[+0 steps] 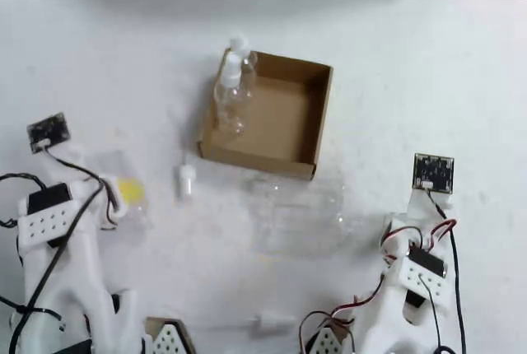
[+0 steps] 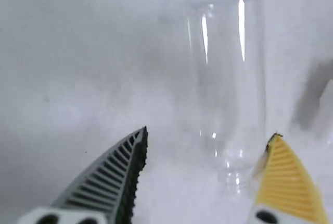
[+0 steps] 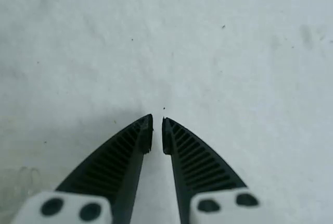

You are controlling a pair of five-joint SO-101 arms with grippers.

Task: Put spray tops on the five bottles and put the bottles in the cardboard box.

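The cardboard box stands at mid-table. Two clear bottles with white spray tops lie against its left wall. A loose spray top rests left of the box's front corner, and another one lies near the front edge. Faint clear bottles without tops lie in front of the box. My left gripper is open, its yellow finger beside a clear uncapped bottle lying on the table. My right gripper is shut on nothing, just above bare table.
The white table has free room behind and to both sides of the box. The right arm's body sits at the front right, the left arm's body at the front left.
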